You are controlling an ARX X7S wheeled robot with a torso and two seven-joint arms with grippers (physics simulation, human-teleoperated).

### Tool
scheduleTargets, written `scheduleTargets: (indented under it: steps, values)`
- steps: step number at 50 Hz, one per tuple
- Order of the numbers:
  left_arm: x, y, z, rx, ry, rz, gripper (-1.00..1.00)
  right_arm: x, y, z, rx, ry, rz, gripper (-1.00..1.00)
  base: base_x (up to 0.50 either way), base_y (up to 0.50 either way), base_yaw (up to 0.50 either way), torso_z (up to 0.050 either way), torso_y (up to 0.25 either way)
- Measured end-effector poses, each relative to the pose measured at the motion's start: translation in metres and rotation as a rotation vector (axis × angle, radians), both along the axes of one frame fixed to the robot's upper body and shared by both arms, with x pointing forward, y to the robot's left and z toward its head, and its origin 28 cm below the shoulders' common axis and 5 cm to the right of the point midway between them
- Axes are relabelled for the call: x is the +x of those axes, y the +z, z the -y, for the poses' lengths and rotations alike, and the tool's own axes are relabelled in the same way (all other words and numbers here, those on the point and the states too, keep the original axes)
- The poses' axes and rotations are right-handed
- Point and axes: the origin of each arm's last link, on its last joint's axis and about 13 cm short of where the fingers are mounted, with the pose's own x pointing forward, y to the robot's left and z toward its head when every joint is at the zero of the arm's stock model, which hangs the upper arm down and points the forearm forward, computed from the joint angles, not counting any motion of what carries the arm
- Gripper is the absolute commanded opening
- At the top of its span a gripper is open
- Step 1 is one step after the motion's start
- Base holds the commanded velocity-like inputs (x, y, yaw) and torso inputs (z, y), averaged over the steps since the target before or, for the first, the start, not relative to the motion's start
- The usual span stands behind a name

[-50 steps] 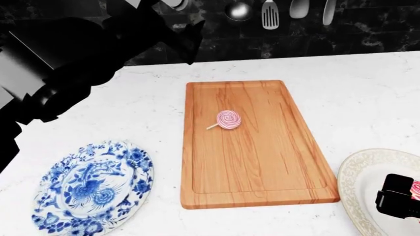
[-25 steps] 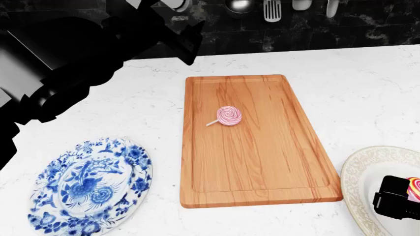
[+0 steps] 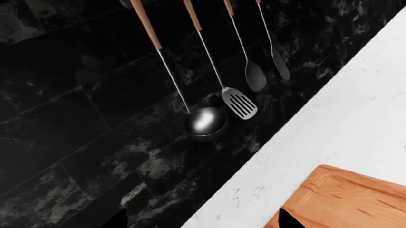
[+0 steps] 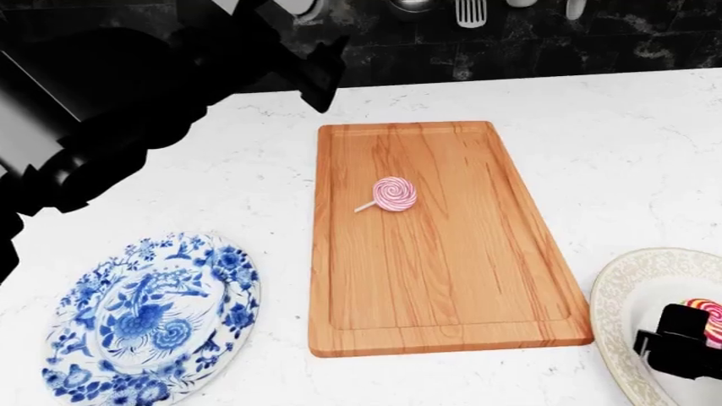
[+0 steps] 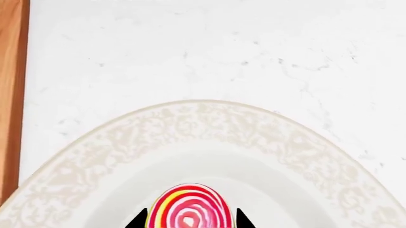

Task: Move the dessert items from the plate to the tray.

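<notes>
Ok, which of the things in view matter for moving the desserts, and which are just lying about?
Belongs to the job:
pink-and-white lollipop, already on the tray
pink, yellow and red lollipop, on the cream plate
right end effector

Just lying about:
blue floral plate
hanging utensils

A large rectangular orange-brown wooden tray [image 4: 440, 245] with a low rim lies on the white marble counter [image 4: 609, 152]. A pink-and-white swirl lollipop [image 4: 393, 194] rests on the tray's far half. A blue-and-white floral plate [image 4: 152, 320] sits to the tray's left. At the lower right, the black right gripper [image 4: 677, 342] sits over a cream patterned plate [image 4: 618, 309], against a pink, yellow and red swirl lollipop [image 4: 708, 314].
</notes>
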Motion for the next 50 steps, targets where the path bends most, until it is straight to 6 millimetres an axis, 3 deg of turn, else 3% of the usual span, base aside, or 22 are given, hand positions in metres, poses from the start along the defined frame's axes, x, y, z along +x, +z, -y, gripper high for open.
scheduleTargets:
  steps: [6, 21, 33, 37, 40, 42, 50]
  values:
    - [-0.001, 0.001, -0.001, -0.002, 0.005, 0.004, 1.0, 0.001, 0.0, -0.001, 0.001, 0.006, 0.001, -1.0, 0.0, 0.0, 0.0, 0.0, 0.0]
    - [-0.003, 0.003, -0.002, 0.0, 0.016, 0.006, 1.0, 0.002, 0.008, -0.004, -0.009, 0.026, 0.014, -1.0, 0.0, 0.0, 0.0, -0.013, 0.25]
    - [-0.003, 0.002, -0.003, -0.005, 0.022, 0.002, 1.0, 0.008, 0.036, -0.009, -0.041, 0.11, 0.093, -1.0, 0.0, 0.0, 0.0, -0.01, 0.188]
    - [-0.004, 0.003, -0.003, -0.008, 0.023, 0.003, 1.0, 0.012, 0.026, -0.002, 0.0, 0.06, 0.039, -1.0, 0.0, 0.0, 0.0, 0.022, 0.029]
    - [-0.005, 0.003, -0.004, -0.005, 0.022, 0.004, 1.0, 0.021, 0.011, -0.007, 0.049, 0.101, -0.036, -1.0, 0.0, 0.0, 0.0, 0.05, 0.074]
    - [-0.006, 0.003, -0.004, -0.001, 0.022, 0.004, 1.0, 0.032, 0.013, -0.014, 0.068, 0.154, -0.021, -1.0, 0.0, 0.0, 0.0, 0.05, 0.074]
    - [-0.01, 0.005, -0.006, 0.004, 0.026, 0.006, 1.0, 0.071, 0.058, -0.041, 0.021, 0.357, 0.163, -1.0, 0.0, 0.0, 0.0, 0.05, 0.074]
